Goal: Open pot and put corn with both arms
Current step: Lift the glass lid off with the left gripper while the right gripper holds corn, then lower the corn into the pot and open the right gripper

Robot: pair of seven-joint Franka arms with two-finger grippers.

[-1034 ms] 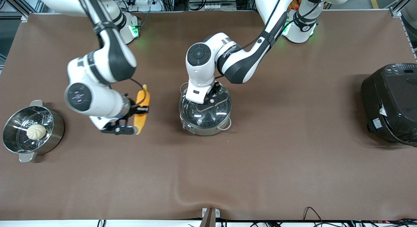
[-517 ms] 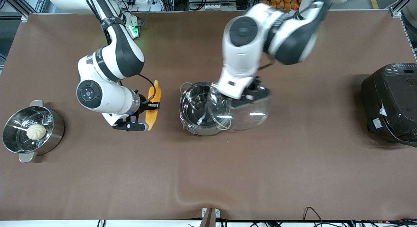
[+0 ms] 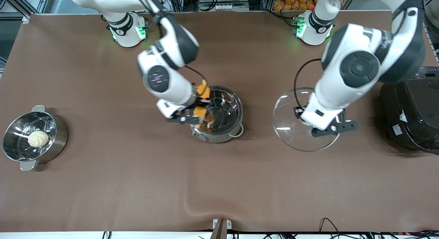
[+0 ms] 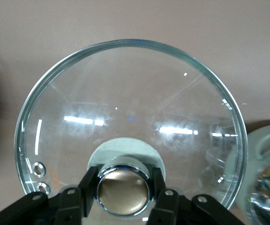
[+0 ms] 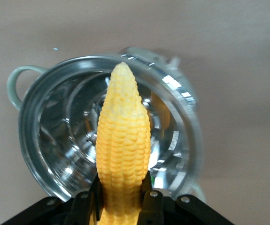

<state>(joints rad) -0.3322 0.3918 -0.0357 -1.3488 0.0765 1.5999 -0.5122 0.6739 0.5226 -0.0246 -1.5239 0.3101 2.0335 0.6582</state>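
The shallow steel pot (image 3: pixel 224 131) stands open at the table's middle; the right wrist view shows its empty bowl (image 5: pixel 64 140). My right gripper (image 3: pixel 199 105) is shut on the yellow corn (image 3: pixel 204 92) and holds it over the pot's rim; the cob (image 5: pixel 123 150) points across the pot's opening. My left gripper (image 3: pixel 317 124) is shut on the knob (image 4: pixel 123 188) of the clear glass lid (image 3: pixel 291 122) and holds it above the table between the pot and the rice cooker. In the left wrist view the lid (image 4: pixel 130 108) fills the frame.
A deeper steel steamer pot (image 3: pixel 20 153) with a white bun (image 3: pixel 38 138) in it stands at the right arm's end of the table. A big black rice cooker (image 3: pixel 411 108) stands at the left arm's end, close to the held lid.
My left gripper has lifted the lid off the pot and carried it toward the rice cooker. My right gripper has carried the corn from beside the pot to over its rim.
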